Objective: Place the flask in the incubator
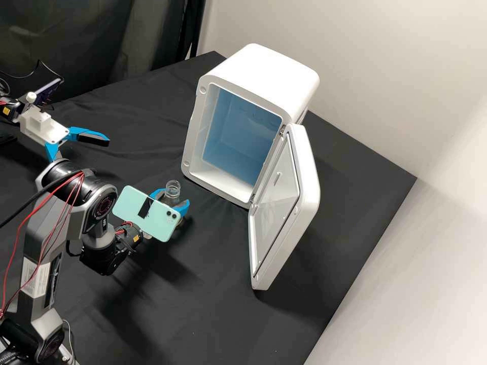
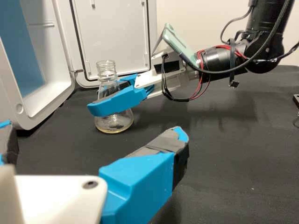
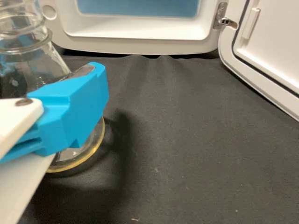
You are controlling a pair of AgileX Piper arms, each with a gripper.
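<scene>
A clear glass flask [image 1: 173,189] stands upright on the black bench, a short way in front of the white incubator [image 1: 264,81]. The incubator's door [image 1: 291,197] hangs wide open and shows a blue inside. My right gripper [image 1: 172,201] is shut on the flask [image 2: 112,120] low around its body, one blue finger [image 2: 119,99] across the front. In the right wrist view that finger [image 3: 70,107] presses the flask [image 3: 23,42]. My left gripper [image 1: 76,146] hangs open and holds nothing at the far left, well back from the flask, its finger [image 2: 145,172] in the foreground.
The open door [image 2: 117,37] stands to the right of the incubator's opening [image 3: 140,32]. A mint-green phone-like camera [image 1: 147,213] sits on the right arm's wrist. Bare black cloth lies between flask and incubator. The bench edge runs along the right.
</scene>
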